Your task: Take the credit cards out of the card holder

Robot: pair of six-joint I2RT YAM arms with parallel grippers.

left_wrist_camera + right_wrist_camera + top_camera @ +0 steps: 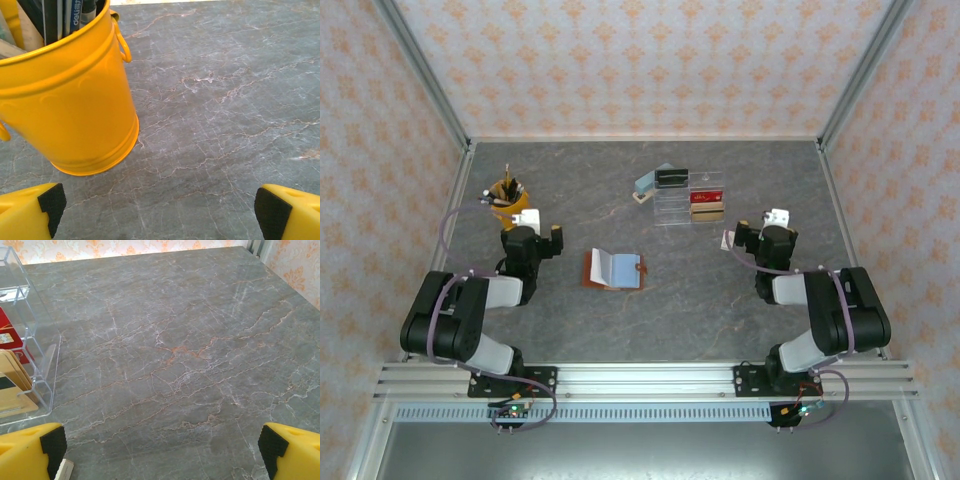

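Note:
The card holder (614, 269), a reddish-brown leather wallet, lies open on the table's middle with its light blue inner pockets facing up. I cannot make out any credit cards inside it from this distance. My left gripper (532, 226) is left of it and points toward a yellow bucket; in the left wrist view the left gripper (162, 207) is open over bare table. My right gripper (760, 228) is to the wallet's right; in the right wrist view the right gripper (162, 449) is open with nothing between its fingers.
A yellow bucket (65, 100) of pens stands close ahead of the left gripper. A clear acrylic organiser (685, 205) at the back holds a red card (7, 337) and tan cards (15, 370), with a black box (672, 177) in its back-left slot and a light blue block (645, 183) outside to its left.

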